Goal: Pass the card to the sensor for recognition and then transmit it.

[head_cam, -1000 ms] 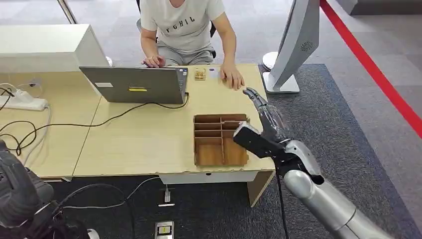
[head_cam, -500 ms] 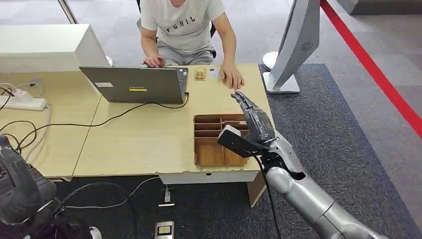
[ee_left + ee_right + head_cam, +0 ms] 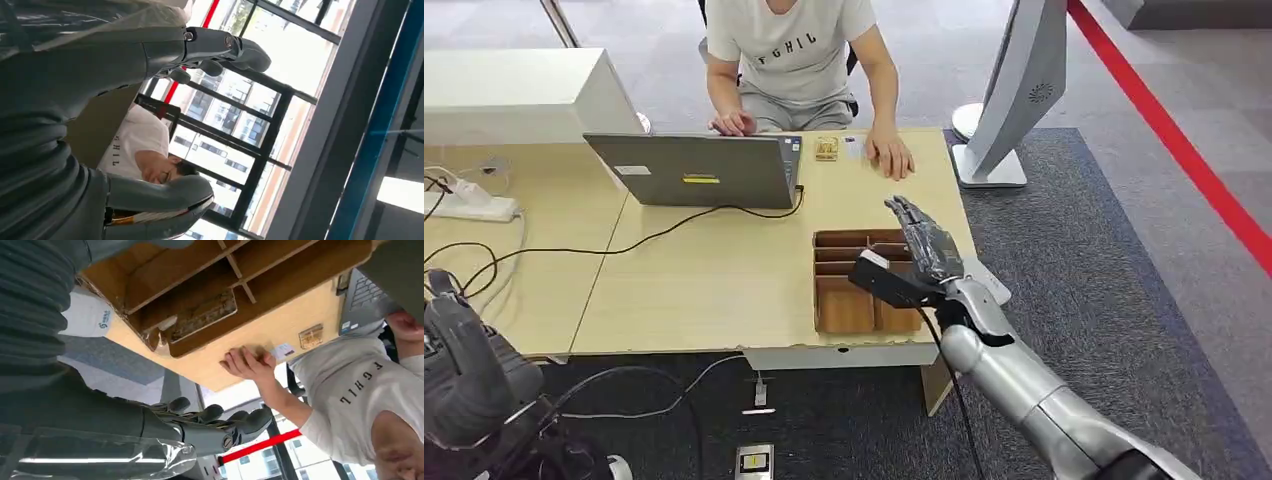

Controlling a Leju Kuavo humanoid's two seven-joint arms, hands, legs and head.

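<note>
So we're looking down at a light wooden desk (image 3: 714, 280) sitting half on dark grey carpet (image 3: 1074, 260), with paler grey floor further back and a red stripe (image 3: 1184, 150) running diagonally across it. Our right hand (image 3: 929, 245) hovers over the brown cardboard divider tray (image 3: 844, 300) near the desk's front right corner, fingers stretched out and apart, nothing in them. Our left hand (image 3: 464, 370) is held high off the desk's left front, and from the wrist view it looks spread with nothing held. The small white-and-blue card (image 3: 853, 148) lies flat at the far edge of the desk, just beside the person's hand (image 3: 891, 157), with a little tan sensor block (image 3: 826, 148) next to it. A grey laptop (image 3: 694, 172) stands open facing the person in the white T-shirt (image 3: 789, 45), its black cable (image 3: 624, 245) snaking across the top. There's a white power strip (image 3: 469, 205) at far left, a white box (image 3: 514, 95) behind it, and a tall white stand (image 3: 1014, 90) on the carpet to the right.
</note>
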